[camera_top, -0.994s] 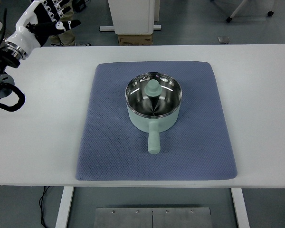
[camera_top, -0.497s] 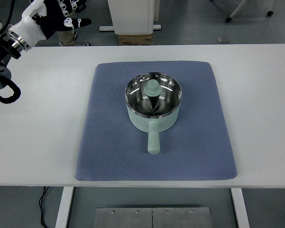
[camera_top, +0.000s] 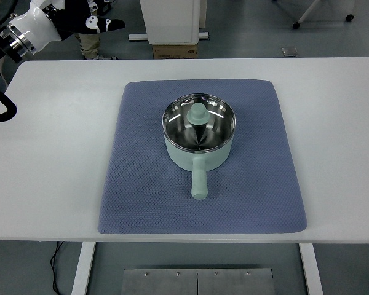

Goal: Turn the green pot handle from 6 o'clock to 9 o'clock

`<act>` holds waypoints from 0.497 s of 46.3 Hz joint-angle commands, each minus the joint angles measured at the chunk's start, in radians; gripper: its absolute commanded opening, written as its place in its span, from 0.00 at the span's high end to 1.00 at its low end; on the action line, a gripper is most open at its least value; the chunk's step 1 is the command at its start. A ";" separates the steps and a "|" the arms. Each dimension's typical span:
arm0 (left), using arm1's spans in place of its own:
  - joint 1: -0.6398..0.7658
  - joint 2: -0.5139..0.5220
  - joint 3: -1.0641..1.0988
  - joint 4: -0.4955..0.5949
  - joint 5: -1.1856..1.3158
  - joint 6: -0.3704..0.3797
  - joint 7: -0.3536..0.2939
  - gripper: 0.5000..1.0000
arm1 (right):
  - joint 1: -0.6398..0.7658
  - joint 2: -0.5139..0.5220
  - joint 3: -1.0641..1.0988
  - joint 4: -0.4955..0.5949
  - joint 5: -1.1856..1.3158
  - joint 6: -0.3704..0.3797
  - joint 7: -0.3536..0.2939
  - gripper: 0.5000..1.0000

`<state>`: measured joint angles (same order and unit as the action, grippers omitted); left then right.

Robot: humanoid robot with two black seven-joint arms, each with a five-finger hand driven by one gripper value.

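A pale mint-green enamel pot (camera_top: pixel 198 150) has a shiny silver steel interior and a matching mint-green straight handle (camera_top: pixel 199 180) and knob (camera_top: pixel 198 114). It sits on a slate-blue quilted mat (camera_top: pixel 147 184) with a fine dotted weave, on a plain white tabletop (camera_top: pixel 55 153). The black-and-white robot left hand (camera_top: pixel 89 15) shows at the far left corner.

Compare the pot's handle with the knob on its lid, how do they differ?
The handle is a long bar, while the knob is short and rounded. The handle lies flat, sticking out of the pot side toward the near table edge; the knob stands upright over the middle of the lid. The handle hangs over the blue mat; the knob sits above the pot. Both are pale green.
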<state>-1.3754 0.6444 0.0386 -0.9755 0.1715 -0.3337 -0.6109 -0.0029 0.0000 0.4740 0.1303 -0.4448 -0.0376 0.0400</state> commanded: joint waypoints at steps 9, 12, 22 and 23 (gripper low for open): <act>-0.040 -0.011 -0.002 -0.029 0.192 0.004 0.000 0.00 | 0.000 0.000 0.000 0.000 0.000 -0.001 0.000 0.00; -0.051 -0.009 -0.002 -0.054 0.230 0.004 0.000 0.00 | 0.000 0.000 0.000 0.000 0.000 -0.001 0.000 0.00; -0.089 0.003 -0.005 -0.158 0.376 0.005 0.000 0.00 | 0.000 0.000 0.000 0.000 0.000 0.001 0.000 0.00; -0.096 0.001 -0.005 -0.166 0.385 0.007 0.000 0.00 | 0.000 0.000 0.000 0.000 0.000 0.001 0.000 0.00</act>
<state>-1.4565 0.6457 0.0351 -1.1168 0.5282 -0.3286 -0.6109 -0.0034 0.0001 0.4740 0.1303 -0.4448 -0.0375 0.0398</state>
